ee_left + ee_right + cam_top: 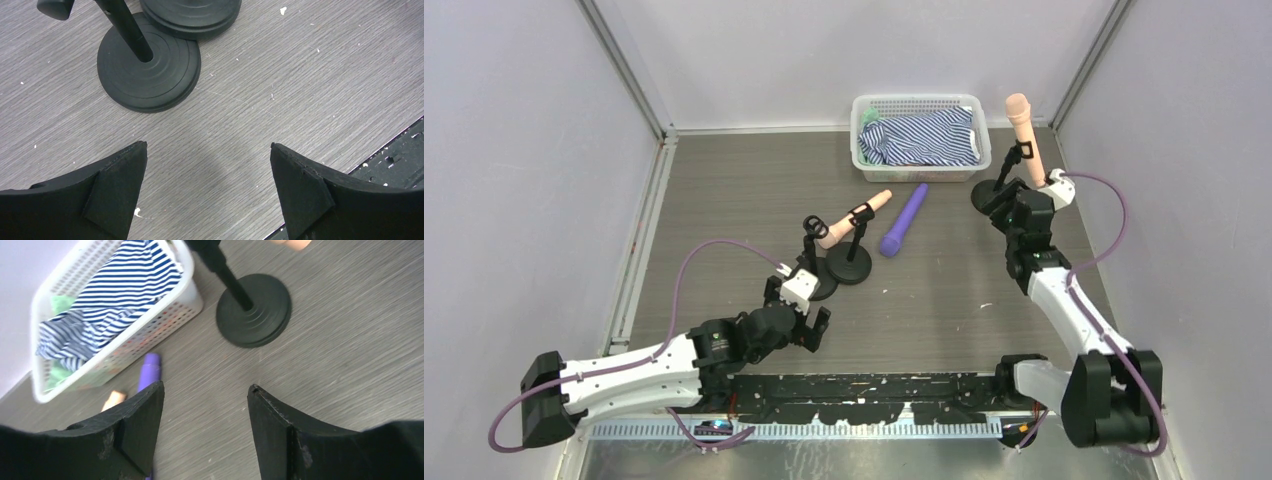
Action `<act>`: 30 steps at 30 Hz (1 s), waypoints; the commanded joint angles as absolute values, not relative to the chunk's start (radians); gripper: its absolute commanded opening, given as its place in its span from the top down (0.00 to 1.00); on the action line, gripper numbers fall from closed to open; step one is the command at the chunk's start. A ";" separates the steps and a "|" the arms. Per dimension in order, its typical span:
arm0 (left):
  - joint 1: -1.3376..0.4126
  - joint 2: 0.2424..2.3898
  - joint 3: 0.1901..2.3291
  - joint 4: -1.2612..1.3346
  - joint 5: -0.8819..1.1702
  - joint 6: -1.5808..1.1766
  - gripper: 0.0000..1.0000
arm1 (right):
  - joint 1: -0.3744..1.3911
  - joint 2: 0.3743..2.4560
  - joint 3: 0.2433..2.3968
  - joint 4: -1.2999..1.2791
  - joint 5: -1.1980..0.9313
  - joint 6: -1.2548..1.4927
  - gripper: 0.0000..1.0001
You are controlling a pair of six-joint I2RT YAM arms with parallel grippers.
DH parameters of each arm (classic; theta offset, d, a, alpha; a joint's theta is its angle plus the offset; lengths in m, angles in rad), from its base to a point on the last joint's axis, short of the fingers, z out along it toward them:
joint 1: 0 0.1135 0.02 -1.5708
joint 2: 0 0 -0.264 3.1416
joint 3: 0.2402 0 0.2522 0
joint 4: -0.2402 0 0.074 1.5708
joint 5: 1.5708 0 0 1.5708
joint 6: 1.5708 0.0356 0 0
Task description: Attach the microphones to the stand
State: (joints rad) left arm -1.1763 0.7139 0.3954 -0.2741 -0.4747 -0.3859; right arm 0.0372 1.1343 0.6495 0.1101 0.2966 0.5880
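Observation:
One peach-pink microphone (1020,125) stands upright in the clip of the back-right stand (1021,152). A second peach-pink microphone (839,230) lies tilted in the clip of a middle stand (850,266). Beside it a third stand (817,285) has an empty clip. The purple microphone (905,220) lies flat on the table and also shows in the right wrist view (148,371). My left gripper (806,312) is open and empty, low over the table just in front of the empty stand's base (148,70). My right gripper (996,205) is open and empty beside the back-right stand's base (254,310).
A white basket (914,100) holding a blue-striped cloth stands at the back, just behind the purple microphone; it shows in the right wrist view (165,315) too. White walls enclose the table on three sides. A black rail runs along the near edge (874,385).

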 commanded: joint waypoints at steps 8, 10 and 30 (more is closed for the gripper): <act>-1.179 0.718 0.402 -0.247 -0.472 -0.383 0.05 | 0.221 1.086 0.666 -0.046 0.329 0.734 0.30; -1.179 0.718 0.401 -0.249 -0.472 -0.385 0.05 | 0.287 1.123 0.681 -0.032 0.362 0.737 0.29; -1.178 0.719 0.402 -0.249 -0.474 -0.385 0.05 | 0.496 1.581 0.964 0.040 0.395 0.798 0.23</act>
